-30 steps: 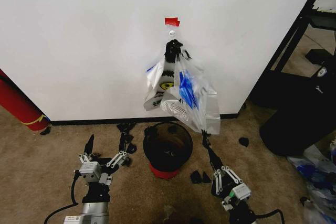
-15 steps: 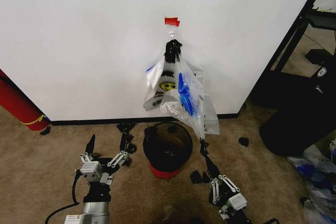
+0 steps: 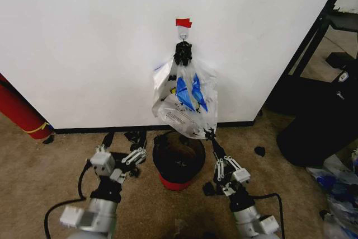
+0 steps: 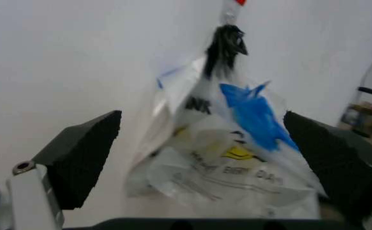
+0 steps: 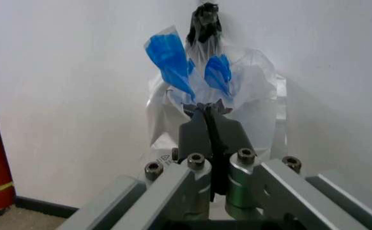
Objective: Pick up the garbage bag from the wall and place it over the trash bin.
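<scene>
garbage bag [image 3: 184, 102] hangs on the white wall [image 3: 84, 43] from a small hook [image 3: 183, 36] just under a red tape patch [image 3: 183, 23], its black top bunched at the hook and its blue-tinted body puffed out above the floor.

at the far left a red cylinder [image 3: 19, 110] leans against the wall at the baseboard. the left gripper [image 3: 122, 146] sits well above the carpet [image 3: 50, 177], left of the trash bin, its jaws spread wide apart and holding nothing; in the left wrist view the bag shows between its two dark pads [image 4: 84, 153], well apart from them.

the trash bin [image 3: 179, 158], dark with a red base, stands on the carpet directly below the bag, close to the wall.

the right gripper [image 3: 211, 138] reaches up from the right of the bin, its jaws pressed together on the bag's lower right corner; the right wrist view shows crumpled plastic pinched at the tips. dark shelving stands at the far right.
</scene>
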Tool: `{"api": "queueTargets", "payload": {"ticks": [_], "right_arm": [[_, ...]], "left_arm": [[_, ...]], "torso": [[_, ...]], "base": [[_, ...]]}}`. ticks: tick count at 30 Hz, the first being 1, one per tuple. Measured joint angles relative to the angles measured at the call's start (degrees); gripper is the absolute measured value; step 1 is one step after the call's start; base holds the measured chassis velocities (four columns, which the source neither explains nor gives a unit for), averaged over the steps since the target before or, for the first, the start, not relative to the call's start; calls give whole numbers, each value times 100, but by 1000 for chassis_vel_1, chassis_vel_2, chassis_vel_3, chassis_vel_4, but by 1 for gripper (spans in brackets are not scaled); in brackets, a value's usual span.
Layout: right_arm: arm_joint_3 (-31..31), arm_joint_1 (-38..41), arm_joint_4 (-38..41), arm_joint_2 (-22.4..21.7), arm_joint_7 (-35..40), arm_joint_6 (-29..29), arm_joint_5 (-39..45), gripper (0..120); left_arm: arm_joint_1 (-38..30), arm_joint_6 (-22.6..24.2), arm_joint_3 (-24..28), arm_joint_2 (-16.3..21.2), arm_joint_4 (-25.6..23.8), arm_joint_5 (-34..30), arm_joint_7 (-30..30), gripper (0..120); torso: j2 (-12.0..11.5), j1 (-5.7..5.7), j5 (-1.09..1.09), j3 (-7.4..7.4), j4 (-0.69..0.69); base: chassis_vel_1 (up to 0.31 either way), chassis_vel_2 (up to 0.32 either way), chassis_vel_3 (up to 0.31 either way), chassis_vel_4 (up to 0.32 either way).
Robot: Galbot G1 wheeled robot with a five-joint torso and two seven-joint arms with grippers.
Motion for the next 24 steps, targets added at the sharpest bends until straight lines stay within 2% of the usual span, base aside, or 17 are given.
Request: {"api": "queueTargets", "payload": {"ticks": [3,6,7,10,12,13,14,15,18,24], "right_arm": [[-33,89,-80,60,14,-33,-69,0],[-53,129,-135,80,15,-42,-102,0],[-53,129,-135,80,15,-42,-102,0],[-39,127,-147,101,15,-44,-137,0],[-21,111,-148,132,12,-44,-172,0],[-17,110,-148,138,12,-43,-177,0],[7,97,-148,170,11,-42,-194,0],[7,97,-148,170,11,-42,-194,0],[69,55,-126,208,6,-34,-210,0],[188,-21,-97,221,-12,-4,-226,0]], "left_arm": [[-760,666,161,496,-136,-1286,-339,100],[-1378,1120,352,838,-171,-2240,-603,100],[-1378,1120,352,838,-171,-2240,-603,100],[-2092,1341,778,973,-7,-2694,-801,100],[-2714,1477,1156,950,155,-3056,-973,100],[-2778,1489,1190,942,172,-3092,-993,100],[-3269,1579,1459,861,342,-3375,-1140,100],[-3269,1579,1459,861,342,-3375,-1140,100],[-4002,1690,1903,648,771,-3693,-1381,100],[-4633,1777,2118,313,1285,-4252,-1718,100]], "torso": [[0,0,-1,0,-1],[0,0,0,0,0],[0,0,0,0,0],[0,0,0,0,1],[0,0,1,0,0],[0,0,1,0,-1],[0,0,1,0,-1],[0,0,1,0,-1],[0,1,1,0,-1],[0,0,2,0,0]], "base": [[0,0,0,0],[0,0,0,0],[0,0,0,0],[0,0,0,0],[0,0,0,0],[0,0,0,0],[0,0,0,0],[0,0,0,0],[0,0,0,0],[0,0,0,0]]}}
